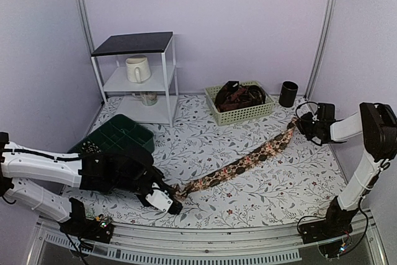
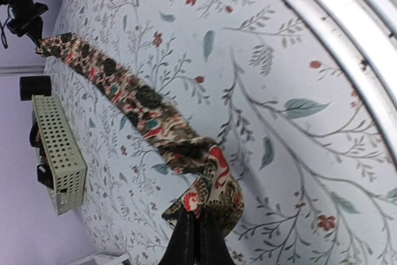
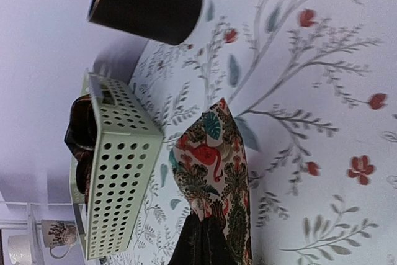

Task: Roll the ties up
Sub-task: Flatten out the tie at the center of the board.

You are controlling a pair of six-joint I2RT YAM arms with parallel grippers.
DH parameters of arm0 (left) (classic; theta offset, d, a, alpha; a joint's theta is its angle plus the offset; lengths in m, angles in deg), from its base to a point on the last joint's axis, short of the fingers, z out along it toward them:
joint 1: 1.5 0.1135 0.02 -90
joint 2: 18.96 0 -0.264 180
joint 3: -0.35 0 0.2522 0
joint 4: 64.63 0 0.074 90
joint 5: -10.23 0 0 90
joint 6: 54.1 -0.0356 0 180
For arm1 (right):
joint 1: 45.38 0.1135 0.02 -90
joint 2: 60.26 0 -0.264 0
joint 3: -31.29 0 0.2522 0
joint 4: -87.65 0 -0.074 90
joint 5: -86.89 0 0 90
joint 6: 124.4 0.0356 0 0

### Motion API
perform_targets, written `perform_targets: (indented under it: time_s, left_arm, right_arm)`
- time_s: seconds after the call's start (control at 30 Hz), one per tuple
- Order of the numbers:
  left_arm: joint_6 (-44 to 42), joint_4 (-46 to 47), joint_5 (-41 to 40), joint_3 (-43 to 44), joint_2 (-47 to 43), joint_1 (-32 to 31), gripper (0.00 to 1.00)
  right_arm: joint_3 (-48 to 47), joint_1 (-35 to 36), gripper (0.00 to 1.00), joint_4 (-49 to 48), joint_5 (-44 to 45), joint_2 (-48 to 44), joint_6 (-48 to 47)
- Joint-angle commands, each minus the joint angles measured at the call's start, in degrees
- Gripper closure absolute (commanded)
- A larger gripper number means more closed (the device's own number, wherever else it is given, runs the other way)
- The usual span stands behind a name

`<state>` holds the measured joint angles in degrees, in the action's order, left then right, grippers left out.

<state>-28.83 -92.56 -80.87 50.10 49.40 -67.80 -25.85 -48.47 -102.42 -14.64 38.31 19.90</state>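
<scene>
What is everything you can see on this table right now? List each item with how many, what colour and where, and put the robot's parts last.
tablecloth: one, white with floral print, under everything
long tie: one, brown with red and pale pattern, stretched diagonally across the tablecloth
basket: one, pale green, back centre
bundled ties: several, exact count unclear, dark brown and maroon, inside the basket
cup: one, black, right of the basket
shelf unit: one, white with dark top, back left
mug: one, white, middle shelf
patterned mug: one, pale with dark print, bottom shelf
tray: one, dark green, left, in front of the shelf unit
left end effector: one, black, shut on the long tie's near end
right end effector: one, black, shut on its far end
</scene>
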Motion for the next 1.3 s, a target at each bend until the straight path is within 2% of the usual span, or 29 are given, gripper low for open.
perform_targets:
  time_s: [0.0,0.2,0.3,0.4,0.63,0.9,1.07,1.27]
  left_arm:
    - [4.0,1.0,4.6,-3.2,2.3,-2.9,1.00]
    - [7.2,1.2,5.5,-2.8,7.0,-4.7,1.00]
    - [8.8,1.3,5.6,-3.3,8.3,-6.4,0.93]
    - [10.6,1.5,5.9,-4.1,8.6,-7.7,0.90]
    - [13.6,2.2,4.7,-4.5,8.8,-9.6,0.82]
    - [18.2,1.8,1.7,-3.2,5.9,-9.7,0.65]
    - [22.0,2.6,0.0,-3.0,2.6,-9.1,0.63]
    - [29.7,3.8,6.8,-1.6,-3.8,-4.3,0.63]
  right_arm:
    - [4.8,-3.8,1.00,0.5,-2.2,3.3,3.3]
    - [6.7,-4.1,0.90,5.1,-2.9,2.4,3.1]
    - [5.1,-4.0,0.82,13.9,0.4,0.1,2.5]
    - [3.8,-4.0,0.74,17.7,0.0,-1.3,1.7]
    - [-3.3,-4.0,0.69,35.9,6.6,-2.6,2.4]
    - [-5.7,-2.4,0.59,46.6,6.5,-10.7,4.5]
    - [-6.0,4.1,0.53,48.1,4.2,-13.8,6.8]
    - [-9.3,13.5,0.52,50.2,4.2,-10.3,12.8]
